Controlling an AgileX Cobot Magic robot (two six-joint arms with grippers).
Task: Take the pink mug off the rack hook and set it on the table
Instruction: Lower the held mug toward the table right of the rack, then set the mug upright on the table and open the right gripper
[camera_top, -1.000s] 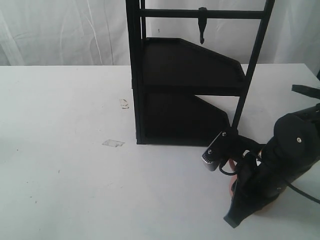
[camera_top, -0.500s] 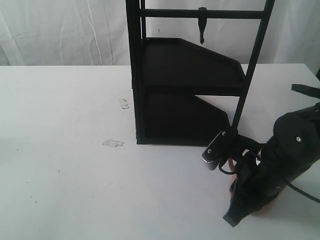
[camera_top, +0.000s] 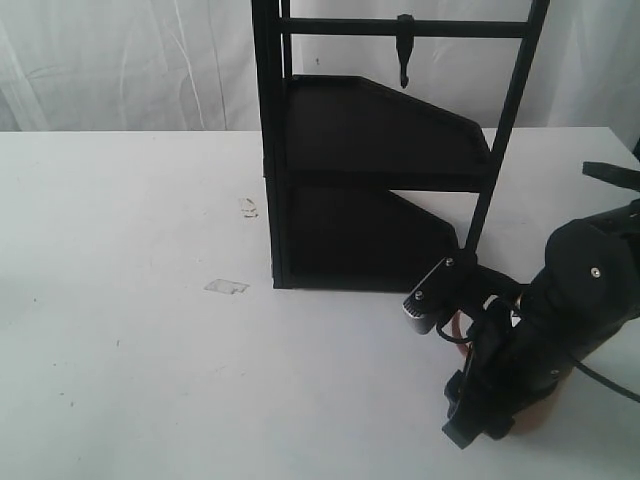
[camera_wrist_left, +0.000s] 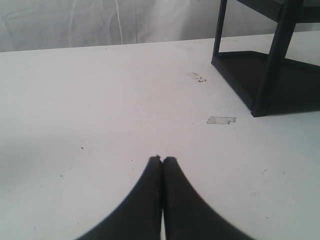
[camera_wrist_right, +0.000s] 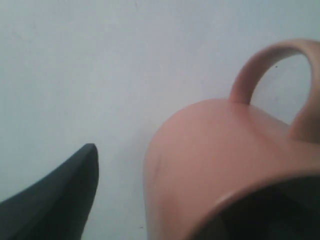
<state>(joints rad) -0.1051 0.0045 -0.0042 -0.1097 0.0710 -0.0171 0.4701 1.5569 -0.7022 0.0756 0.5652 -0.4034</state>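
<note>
The pink mug (camera_wrist_right: 215, 150) stands on the white table (camera_top: 150, 380) at the front right, its loop handle (camera_wrist_right: 265, 60) free. In the exterior view the right arm covers it, leaving only a pink sliver (camera_top: 455, 330). My right gripper (camera_top: 475, 420) is open around the mug's wall. One black finger (camera_wrist_right: 75, 185) stands apart from the outside of the mug, and the other is hidden in the dark mouth. The rack hook (camera_top: 404, 50) hangs bare on the top crossbar. My left gripper (camera_wrist_left: 161, 159) is shut on nothing, high over the table.
The tall black two-shelf rack (camera_top: 370, 180) stands just behind the right arm, its front post (camera_top: 480, 210) close by. A scrap of clear tape (camera_top: 226, 286) lies left of the rack. A white curtain hangs behind the table.
The right arm has stayed in place and its gripper has opened wider. Its fingers look more spread around the mug. The left gripper's earlier state is not shown.
</note>
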